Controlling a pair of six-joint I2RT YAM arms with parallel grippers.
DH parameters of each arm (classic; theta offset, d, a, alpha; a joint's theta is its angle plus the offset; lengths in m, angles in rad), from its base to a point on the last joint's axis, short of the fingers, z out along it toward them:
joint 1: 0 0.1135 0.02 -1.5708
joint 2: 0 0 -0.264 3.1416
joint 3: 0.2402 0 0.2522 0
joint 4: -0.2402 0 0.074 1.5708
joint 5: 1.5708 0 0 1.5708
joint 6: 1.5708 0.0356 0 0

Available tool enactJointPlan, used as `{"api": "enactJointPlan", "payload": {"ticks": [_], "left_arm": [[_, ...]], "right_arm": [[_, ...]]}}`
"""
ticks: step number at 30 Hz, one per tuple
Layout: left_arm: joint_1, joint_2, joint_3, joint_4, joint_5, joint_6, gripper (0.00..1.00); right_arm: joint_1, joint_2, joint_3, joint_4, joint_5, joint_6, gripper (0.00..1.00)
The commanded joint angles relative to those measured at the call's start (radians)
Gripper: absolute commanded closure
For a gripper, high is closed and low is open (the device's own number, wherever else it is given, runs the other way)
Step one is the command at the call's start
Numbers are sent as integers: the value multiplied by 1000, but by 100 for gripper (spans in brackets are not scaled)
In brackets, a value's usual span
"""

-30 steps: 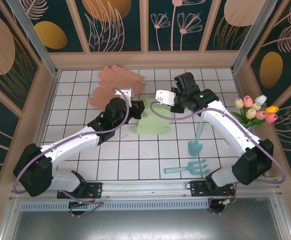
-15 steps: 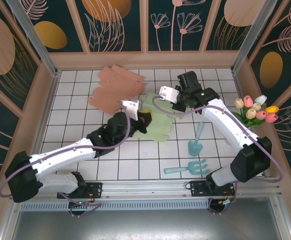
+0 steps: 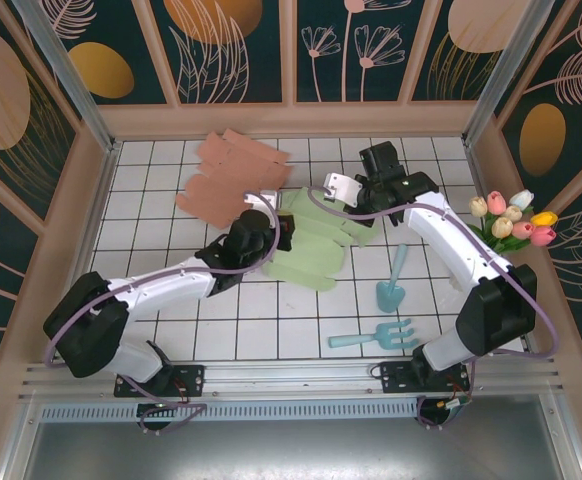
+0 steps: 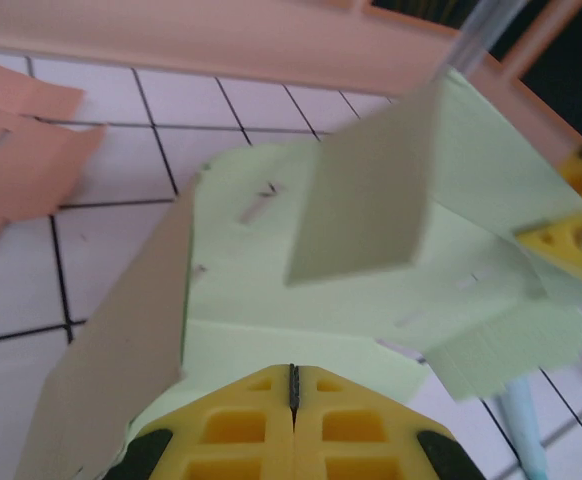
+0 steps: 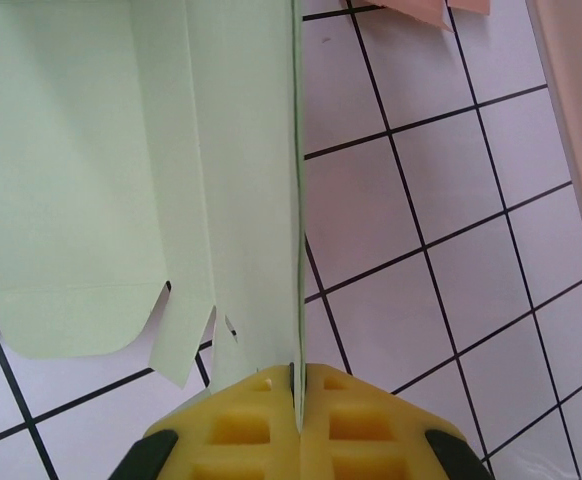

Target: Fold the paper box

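White tiled table [image 3: 171, 300] inside a walled cell. Light green die-cut paper box blank [image 3: 316, 245] sits mid-table, slightly toward the far side, between the two arms: mostly unfolded, some panels flat on the tiles, others lifted. The left wrist view shows one flap [image 4: 366, 190] standing up off the main sheet [image 4: 271, 300], plus a shaded side panel raised along its left edge. Salmon-brown flat cardboard cut-out [image 3: 236, 175] lies just beyond it at the far left, overlapping or touching the green edge; can't tell which. Left gripper [image 3: 283, 232] is at the blank's left edge, its yellow pads [image 4: 293, 385] pressed together with no gap; looks like a pinch on the sheet's near edge, but the contact line is hidden. Right gripper [image 3: 341, 195] is at the far-right corner, jaws closed [image 5: 296, 395] on a thin green panel [image 5: 71, 150] that runs edge-on straight out from between the pads, so that's a definite pinch. Teal plastic trowel [image 3: 391, 285] and teal hand rake [image 3: 376, 335] lie to the near right, well apart from the blank. Tulip bunch [image 3: 511, 225] is at the right wall. My read: early shaping stage, with walls being raised and creased, nothing locked. Next move needs one arm to anchor the base while the other swings its panel over the crease and aims the tab at a slot, slowly, since thin paper buckles.
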Motion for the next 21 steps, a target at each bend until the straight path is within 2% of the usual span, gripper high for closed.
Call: {"api": "enactJointPlan", "payload": {"ticks": [1, 5, 11, 21], "left_arm": [[41, 43, -15, 58, -24, 8, 100], [117, 61, -64, 105, -52, -37, 100], [145, 76, -106, 138, -89, -31, 100], [145, 189, -55, 207, 129, -61, 100]], "right_arm": [[-5, 13, -4, -35, -67, 16, 100], [-5, 6, -21, -37, -79, 0, 100], [-4, 22, -14, -33, -75, 4, 100], [2, 42, -28, 12, -101, 22, 100]]}}
